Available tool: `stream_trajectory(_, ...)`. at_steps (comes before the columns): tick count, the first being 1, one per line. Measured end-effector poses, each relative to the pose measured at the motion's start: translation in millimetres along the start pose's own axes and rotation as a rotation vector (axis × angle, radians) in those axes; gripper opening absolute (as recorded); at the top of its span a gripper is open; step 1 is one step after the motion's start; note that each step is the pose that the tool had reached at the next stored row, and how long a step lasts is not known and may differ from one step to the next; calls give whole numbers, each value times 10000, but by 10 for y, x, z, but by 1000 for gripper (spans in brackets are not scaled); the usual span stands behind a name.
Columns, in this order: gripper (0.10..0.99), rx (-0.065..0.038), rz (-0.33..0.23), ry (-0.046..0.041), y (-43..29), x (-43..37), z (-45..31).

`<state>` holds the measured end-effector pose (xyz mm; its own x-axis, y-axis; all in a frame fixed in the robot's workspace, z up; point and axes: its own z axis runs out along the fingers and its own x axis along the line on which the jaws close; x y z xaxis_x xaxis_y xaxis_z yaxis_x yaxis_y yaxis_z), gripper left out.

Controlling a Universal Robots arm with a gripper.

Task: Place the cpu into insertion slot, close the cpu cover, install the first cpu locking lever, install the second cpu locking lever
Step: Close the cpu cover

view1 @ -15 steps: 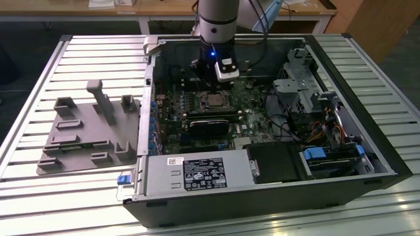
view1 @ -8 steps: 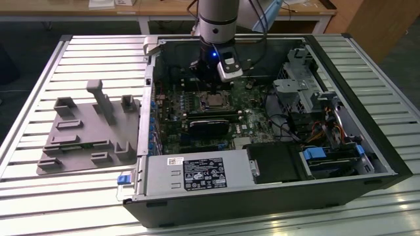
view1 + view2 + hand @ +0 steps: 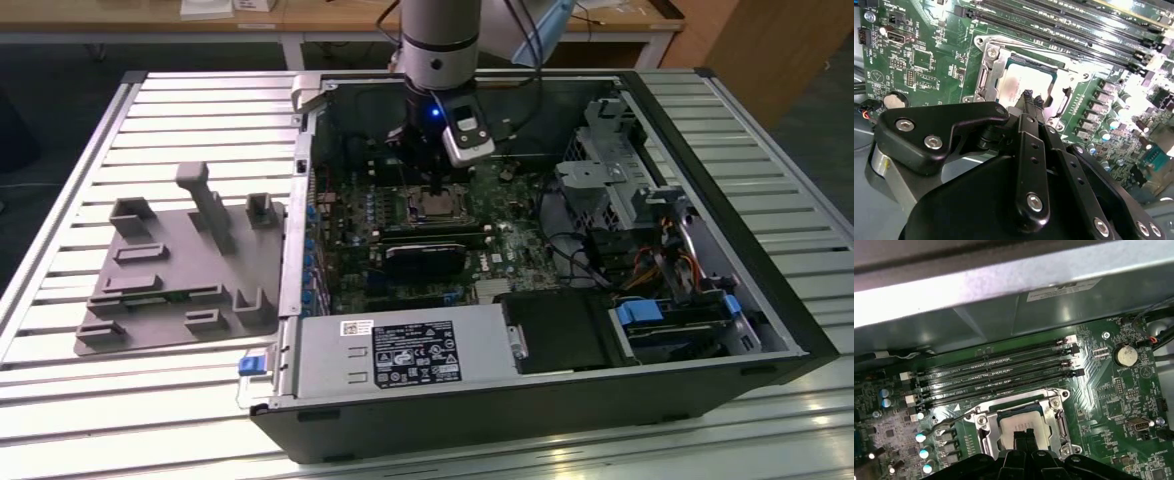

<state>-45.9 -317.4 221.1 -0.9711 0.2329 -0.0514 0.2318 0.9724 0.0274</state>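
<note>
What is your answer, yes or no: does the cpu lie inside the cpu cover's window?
Yes, in the first wrist view the cpu lies flat within the silver cpu cover, whose frame borders its visible sides.

Glare streaks the desk point(image 3: 120, 400) at its near edge; the computer case point(image 3: 534, 415) is shadowed inside, its motherboard point(image 3: 919, 60) partly overexposed

Cpu point(image 3: 1021, 424) seated in insertion slot point(image 3: 1019, 410), cpu cover point(image 3: 1058, 415) flat around it. Hand point(image 3: 1025, 436) over cpu edge farthest from memory slots point(image 3: 999, 372), fingertips together. Coin battery point(image 3: 1126, 356) well apart from cpu.
</note>
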Motion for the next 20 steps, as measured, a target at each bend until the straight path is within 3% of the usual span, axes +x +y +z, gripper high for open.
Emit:
stream_trajectory(3, 102, -33, -84, -107, -5, 18, 11)
stream_trajectory(7, 102, -52, -180, -166, -21, 78, 17)
stream_trajectory(20, 102, -60, -218, -167, -82, 186, 91)
